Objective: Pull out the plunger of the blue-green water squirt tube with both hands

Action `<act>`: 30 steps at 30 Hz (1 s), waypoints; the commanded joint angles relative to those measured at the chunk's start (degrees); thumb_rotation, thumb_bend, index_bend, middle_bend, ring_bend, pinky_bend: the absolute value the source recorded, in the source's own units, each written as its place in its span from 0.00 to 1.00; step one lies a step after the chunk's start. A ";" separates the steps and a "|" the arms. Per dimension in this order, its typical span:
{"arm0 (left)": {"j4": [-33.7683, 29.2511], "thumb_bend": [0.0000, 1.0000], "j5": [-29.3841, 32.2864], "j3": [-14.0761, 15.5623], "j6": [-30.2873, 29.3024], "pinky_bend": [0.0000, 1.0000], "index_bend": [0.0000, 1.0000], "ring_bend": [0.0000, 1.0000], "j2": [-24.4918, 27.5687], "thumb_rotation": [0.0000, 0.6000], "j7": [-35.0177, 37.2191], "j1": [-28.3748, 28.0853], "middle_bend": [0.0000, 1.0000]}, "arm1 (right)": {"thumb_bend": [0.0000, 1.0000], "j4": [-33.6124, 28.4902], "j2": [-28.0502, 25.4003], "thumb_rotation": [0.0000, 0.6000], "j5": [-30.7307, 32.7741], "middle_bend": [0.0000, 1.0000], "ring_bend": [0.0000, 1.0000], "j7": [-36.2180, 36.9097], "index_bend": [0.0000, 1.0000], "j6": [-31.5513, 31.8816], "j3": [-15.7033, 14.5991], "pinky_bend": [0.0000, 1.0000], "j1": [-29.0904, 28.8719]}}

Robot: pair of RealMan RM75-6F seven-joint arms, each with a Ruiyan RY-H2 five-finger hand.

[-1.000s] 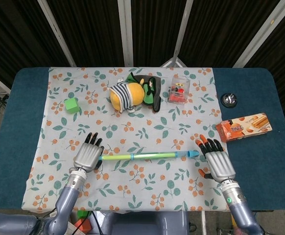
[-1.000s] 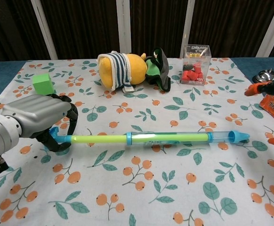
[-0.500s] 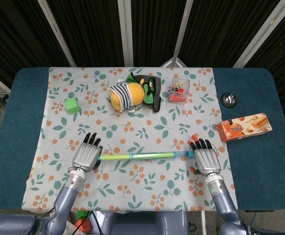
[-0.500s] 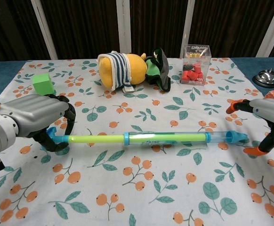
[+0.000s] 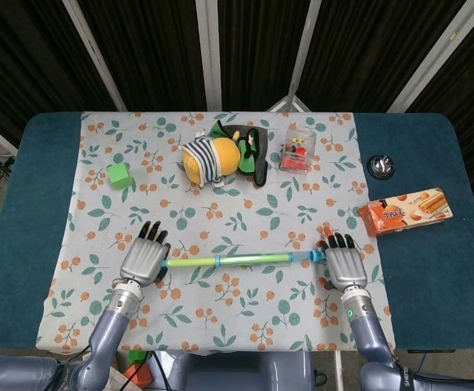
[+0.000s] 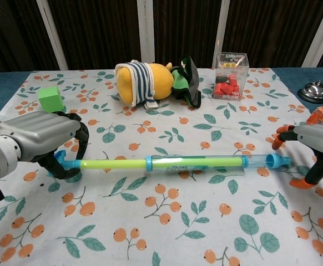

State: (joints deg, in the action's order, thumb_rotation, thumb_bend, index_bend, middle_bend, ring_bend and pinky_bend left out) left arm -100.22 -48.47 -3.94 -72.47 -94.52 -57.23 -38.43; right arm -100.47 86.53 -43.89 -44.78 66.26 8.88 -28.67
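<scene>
The blue-green squirt tube lies crosswise on the floral cloth, nozzle to the right. Its yellow-green plunger rod sticks out of the barrel on the left. My left hand has its fingers curled around the plunger's blue end handle. My right hand sits at the clear blue nozzle end. Its fingers and thumb are spread on either side of the tip and do not grip it.
At the back lie a striped yellow plush toy, a green cube and a clear box of red pieces. A bell and an orange snack box sit on the blue table at the right.
My right hand has moved left from beyond the nozzle until it stands around the tube's tip. The tube has slid slightly left. My left hand has kept its hold on the plunger handle.
</scene>
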 commanded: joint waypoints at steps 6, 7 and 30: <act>-0.11 0.56 0.17 -0.16 -0.31 0.00 0.58 0.00 0.27 1.00 0.31 -0.08 0.17 | 0.31 0.24 0.28 1.00 0.27 0.02 0.00 0.72 0.38 0.72 -0.78 0.00 -0.41; -0.12 0.56 0.19 -0.17 -0.34 0.00 0.58 0.00 0.33 1.00 0.37 -0.10 0.17 | 0.31 0.16 0.26 1.00 0.22 0.02 0.00 0.89 0.38 0.83 -0.87 0.00 -0.45; 0.04 0.56 0.71 -0.12 -0.16 0.00 0.59 0.00 0.69 1.00 1.50 -0.39 0.17 | 0.31 1.38 1.43 1.00 0.82 0.07 0.00 2.04 0.52 1.88 -1.79 0.00 -1.87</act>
State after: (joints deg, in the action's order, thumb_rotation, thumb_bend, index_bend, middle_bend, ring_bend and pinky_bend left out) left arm -100.18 -47.76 -4.06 -72.63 -93.84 -55.72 -38.82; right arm -99.10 87.94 -43.07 -42.73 68.14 7.09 -30.53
